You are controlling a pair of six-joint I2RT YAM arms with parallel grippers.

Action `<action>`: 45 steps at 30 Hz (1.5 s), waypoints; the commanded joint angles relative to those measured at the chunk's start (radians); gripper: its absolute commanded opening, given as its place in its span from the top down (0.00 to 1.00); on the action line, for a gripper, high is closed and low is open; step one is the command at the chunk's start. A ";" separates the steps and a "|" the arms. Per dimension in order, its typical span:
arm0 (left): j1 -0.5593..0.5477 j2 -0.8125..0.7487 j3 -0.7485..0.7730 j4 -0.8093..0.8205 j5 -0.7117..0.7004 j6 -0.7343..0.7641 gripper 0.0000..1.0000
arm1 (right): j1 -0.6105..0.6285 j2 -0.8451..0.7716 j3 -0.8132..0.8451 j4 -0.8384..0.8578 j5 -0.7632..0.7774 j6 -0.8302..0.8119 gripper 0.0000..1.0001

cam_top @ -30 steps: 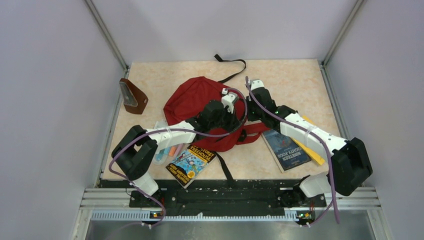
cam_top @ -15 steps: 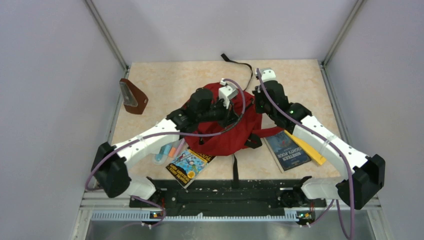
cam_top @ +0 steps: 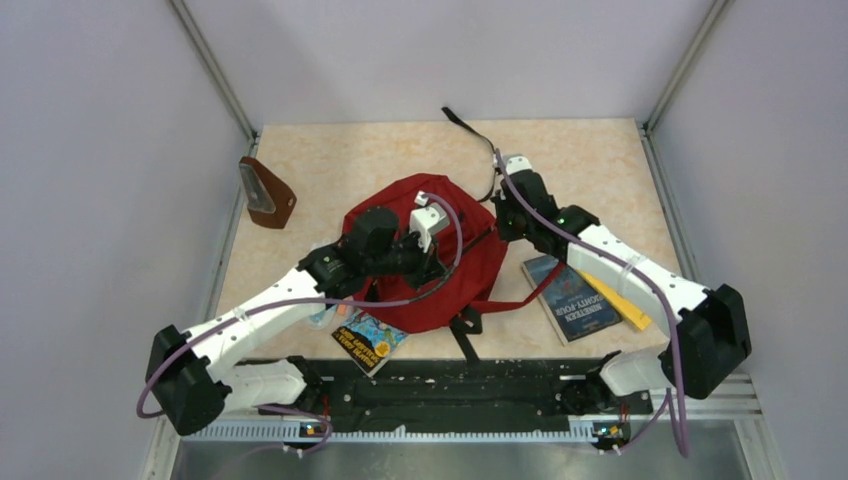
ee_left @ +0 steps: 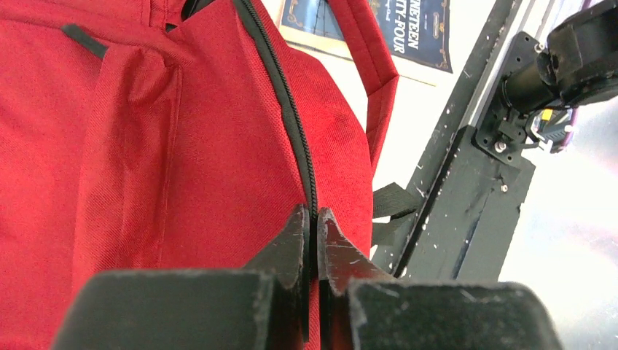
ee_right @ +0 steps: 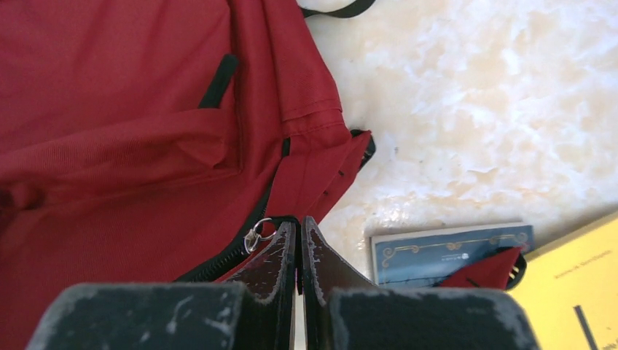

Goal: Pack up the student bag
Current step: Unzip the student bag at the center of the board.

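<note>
"Two grippers, how do they stand?"

"Both are pressed together, and both are on the student bag [cam_top: 470, 275]. Starting nearest me, past the black mounting rail [cam_top: 440, 385], I see a colourful book [cam_top: 370, 337] flat on the surface [cam_top: 330, 160], right at the bag's near-left edge. My left gripper [ee_left: 314, 222] pinches the black zipper line [ee_left: 287, 109] that runs across the red fabric."

"And the other one?"

"My right gripper [ee_right: 297, 227] is closed on the black tab of a small silver zipper pull [ee_right: 256, 235]."

"Where is the bag itself?"

"It lies slumped in the middle of the surface with my left arm [cam_top: 270, 310] across it and a short black strap [cam_top: 463, 342] pointing toward me. To its right I have a dark blue book [cam_top: 572, 298] with a yellow book [cam_top: 628, 308] touching its right side. A red shoulder strap [cam_top: 520, 298] reaches onto the blue cover. Farther off, by the left wall, a brown pouch [cam_top: 268, 195] sits well apart from the bag, and a long black strap [cam_top: 478, 135] snakes toward the back."
</note>
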 commanded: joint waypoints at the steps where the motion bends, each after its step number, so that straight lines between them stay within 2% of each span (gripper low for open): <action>1: -0.006 -0.074 -0.031 -0.153 0.080 -0.008 1.00 | -0.053 0.047 -0.016 0.097 0.083 0.002 1.00; 8: -0.007 -0.053 -0.052 -0.217 0.171 0.001 1.00 | -0.077 0.171 -0.015 0.167 0.053 -0.016 1.00; 13: -0.006 -0.048 -0.056 -0.232 0.135 0.000 0.99 | -0.080 0.204 0.010 0.142 0.017 -0.010 1.00; 14: -0.007 -0.046 -0.056 -0.225 0.125 -0.005 0.91 | -0.080 0.193 0.000 0.147 0.000 -0.011 1.00; 16: -0.006 -0.039 -0.055 -0.191 0.106 -0.018 0.67 | -0.079 0.169 -0.019 0.153 -0.046 -0.014 1.00; 18: -0.008 -0.023 -0.048 -0.118 0.089 -0.038 0.48 | -0.079 0.146 -0.040 0.150 -0.093 -0.011 1.00; 21: -0.007 0.024 -0.023 -0.010 0.062 -0.090 0.27 | -0.077 0.114 -0.079 0.154 -0.172 0.007 1.00; 24: -0.007 0.090 0.004 0.105 0.036 -0.151 0.16 | -0.072 0.092 -0.121 0.166 -0.215 0.026 1.00; 32: -0.008 0.204 0.078 0.321 -0.019 -0.246 0.10 | -0.057 0.070 -0.142 0.159 -0.234 0.028 1.00; 37: -0.015 0.293 0.158 0.218 -0.100 -0.278 0.10 | -0.055 0.056 -0.139 0.153 -0.236 0.022 1.00; 42: -0.050 0.343 0.193 0.167 -0.182 -0.249 0.10 | -0.056 0.035 -0.142 0.148 -0.228 0.022 1.00; 45: -0.076 0.373 0.223 0.129 -0.252 -0.226 0.18 | -0.056 0.029 -0.139 0.145 -0.227 0.022 1.00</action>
